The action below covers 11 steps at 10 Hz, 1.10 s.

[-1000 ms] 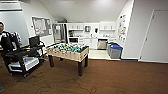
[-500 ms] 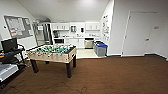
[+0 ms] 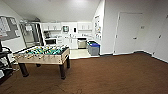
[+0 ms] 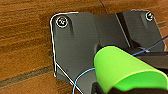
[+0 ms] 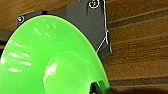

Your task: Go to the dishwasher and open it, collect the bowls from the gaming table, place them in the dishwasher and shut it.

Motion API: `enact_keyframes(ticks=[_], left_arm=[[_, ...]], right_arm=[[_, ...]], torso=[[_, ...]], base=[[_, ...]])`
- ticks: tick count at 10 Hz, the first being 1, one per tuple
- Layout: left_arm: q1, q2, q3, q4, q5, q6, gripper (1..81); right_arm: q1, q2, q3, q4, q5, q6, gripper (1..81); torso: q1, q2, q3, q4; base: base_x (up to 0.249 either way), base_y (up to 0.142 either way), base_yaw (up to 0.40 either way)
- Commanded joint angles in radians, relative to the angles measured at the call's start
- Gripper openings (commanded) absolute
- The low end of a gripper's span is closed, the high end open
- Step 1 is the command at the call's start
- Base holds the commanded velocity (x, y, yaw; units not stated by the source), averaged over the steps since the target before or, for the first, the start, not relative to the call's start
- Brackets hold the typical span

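Bright green glossy plastic bowls: one at left wrist, one at right wrist; jaws' opening cannot be told.

Table-football table on brown floor. Beyond it, white kitchenette with steel-fronted dishwasher; just beside the dishwasher, grey bin with blue top. Farther from the dishwasher, closed white door.

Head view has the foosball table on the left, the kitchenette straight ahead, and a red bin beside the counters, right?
Not quite: the bin beside the counters is grey with a blue top, not red, as the head view shows. The foosball table is on the left and the kitchenette lies ahead.
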Motion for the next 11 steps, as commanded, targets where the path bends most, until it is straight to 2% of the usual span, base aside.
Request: enact_keyframes(ticks=[1,2,11], left_arm=[[-0.043,-0.009,-0.001,-0.003,0.055,0.003,1.0],[-0.043,-0.007,-0.001,-0.003,0.055,0.003,1.0],[-0.043,-0.001,-0.001,-0.003,0.054,0.001,1.0]], right_arm=[[0.034,-0.028,0.001,-0.003,-0.044,0.004,1.0],[0.034,-0.028,0.001,-0.003,-0.044,0.004,1.0],[0.034,-0.015,-0.022,-0.005,-0.046,0.004,1.0]], torso=[[0.001,0.000,0.000,0.000],[0.001,0.000,0.000,0.000],[0.001,0.000,0.000,0.000]], base=[[0.000,-0.065,0.000],[0.000,-0.079,0.000],[0.000,0.000,0.000]])
